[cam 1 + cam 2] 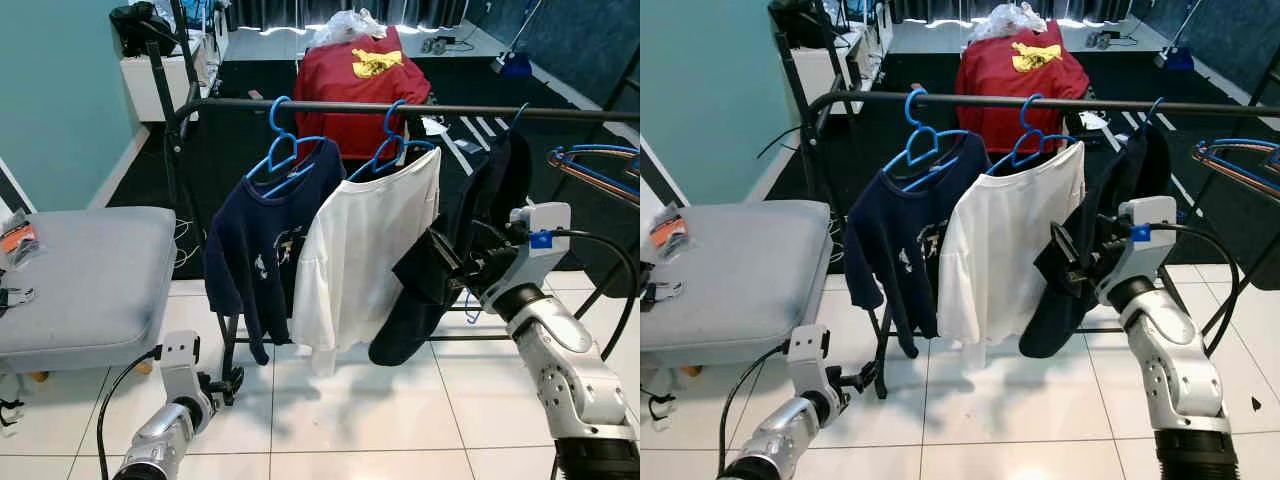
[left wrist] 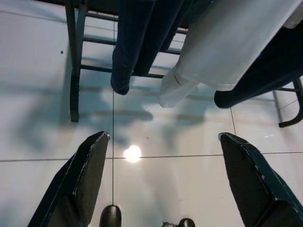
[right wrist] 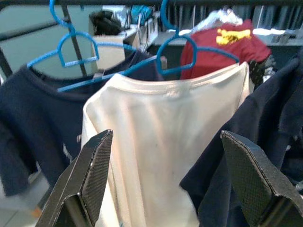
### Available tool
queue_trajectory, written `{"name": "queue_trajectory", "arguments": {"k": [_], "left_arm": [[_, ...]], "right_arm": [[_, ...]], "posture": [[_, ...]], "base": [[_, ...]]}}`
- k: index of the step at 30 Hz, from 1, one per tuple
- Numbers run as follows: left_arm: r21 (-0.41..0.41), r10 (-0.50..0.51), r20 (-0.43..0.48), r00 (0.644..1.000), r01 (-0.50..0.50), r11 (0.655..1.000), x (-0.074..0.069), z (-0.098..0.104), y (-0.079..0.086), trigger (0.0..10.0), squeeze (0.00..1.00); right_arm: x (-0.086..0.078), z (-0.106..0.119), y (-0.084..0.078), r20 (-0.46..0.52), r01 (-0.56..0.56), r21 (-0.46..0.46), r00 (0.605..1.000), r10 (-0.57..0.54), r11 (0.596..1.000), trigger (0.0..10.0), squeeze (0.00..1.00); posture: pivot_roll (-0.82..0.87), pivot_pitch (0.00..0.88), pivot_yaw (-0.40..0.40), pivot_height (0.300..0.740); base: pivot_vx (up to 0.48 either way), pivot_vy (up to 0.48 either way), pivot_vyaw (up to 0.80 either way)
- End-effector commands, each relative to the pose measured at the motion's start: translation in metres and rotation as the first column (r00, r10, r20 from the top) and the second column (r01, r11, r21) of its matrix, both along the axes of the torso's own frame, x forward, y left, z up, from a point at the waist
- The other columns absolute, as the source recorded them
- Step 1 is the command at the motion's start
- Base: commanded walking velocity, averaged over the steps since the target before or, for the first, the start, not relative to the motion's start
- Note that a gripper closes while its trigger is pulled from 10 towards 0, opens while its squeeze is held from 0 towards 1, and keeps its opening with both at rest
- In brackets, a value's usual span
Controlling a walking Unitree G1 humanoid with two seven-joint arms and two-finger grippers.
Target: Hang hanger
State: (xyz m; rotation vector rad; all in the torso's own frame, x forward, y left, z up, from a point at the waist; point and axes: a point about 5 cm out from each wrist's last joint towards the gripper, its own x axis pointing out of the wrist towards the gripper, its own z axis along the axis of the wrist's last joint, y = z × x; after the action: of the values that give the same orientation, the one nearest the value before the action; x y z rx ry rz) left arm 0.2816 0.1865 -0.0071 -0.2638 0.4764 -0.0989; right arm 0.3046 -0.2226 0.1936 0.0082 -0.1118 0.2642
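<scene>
Left gripper (image 2: 161, 184) hangs low over the floor tiles, fingers spread, holding nothing. Right gripper (image 3: 165, 184), likewise spread and holding nothing, faces the white shirt (image 1: 365, 255); its blue hanger (image 1: 392, 145) sits hooked on the rail (image 1: 400, 107) above (apparently seated). Advise withdrawing straight back, clear of the dark garment (image 1: 480, 230) beside it.

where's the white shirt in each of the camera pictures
Left eye view: white shirt at centre, hanging from the rail.
Right eye view: centre.
Left wrist view: its hem, upper right.
Right wrist view: centre, between the open jaws.
Shared landmark: navy shirt beside it.
</scene>
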Motion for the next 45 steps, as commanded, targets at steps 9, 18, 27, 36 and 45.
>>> {"name": "queue_trajectory", "arguments": {"k": [9, 18, 27, 36, 45], "left_arm": [[0.005, -0.043, -0.013, 0.999, 0.043, 0.999, -0.004, -0.004, -0.003, 10.0, 0.0], [0.003, -0.053, -0.014, 0.998, 0.053, 0.999, -0.005, -0.005, -0.004, 10.0, 0.0], [0.012, -0.047, -0.022, 0.999, 0.047, 0.999, -0.006, -0.007, -0.004, 10.0, 0.0], [0.017, -0.064, -0.013, 0.998, 0.064, 0.998, -0.005, -0.006, -0.004, 10.0, 0.0], [0.012, -0.06, -0.015, 0.998, 0.06, 0.998, -0.005, -0.006, -0.004, 10.0, 0.0]], "right_arm": [[-0.002, 0.002, 0.005, 0.001, -0.015, -0.013, 1.0, 0.015, 1.0, 10.0, 0.0], [0.004, 0.004, -0.003, -0.013, 0.065, -0.042, 0.998, -0.066, 0.997, 10.0, 0.0], [0.005, -0.004, 0.0, -0.099, 0.063, -0.087, 0.992, -0.072, 0.994, 10.0, 0.0], [0.006, -0.007, 0.009, -0.134, 0.038, -0.109, 0.99, -0.053, 0.993, 10.0, 0.0], [0.011, -0.009, 0.01, -0.152, 0.072, -0.122, 0.984, -0.091, 0.99, 10.0, 0.0]], "posture": [[-0.1, 0.072, -0.013, 0.74], [-0.09, 0.068, -0.014, 0.74], [-0.09, 0.069, -0.013, 0.74], [-0.09, 0.073, -0.01, 0.74], [-0.09, 0.075, -0.012, 0.74]], "base": [[0.228, 0.0, 0.55], [0.338, 0.0, 0.0], [0.14, 0.0, 0.0], [0.148, 0.0, 0.0], [0.466, 0.0, 0.0]]}}
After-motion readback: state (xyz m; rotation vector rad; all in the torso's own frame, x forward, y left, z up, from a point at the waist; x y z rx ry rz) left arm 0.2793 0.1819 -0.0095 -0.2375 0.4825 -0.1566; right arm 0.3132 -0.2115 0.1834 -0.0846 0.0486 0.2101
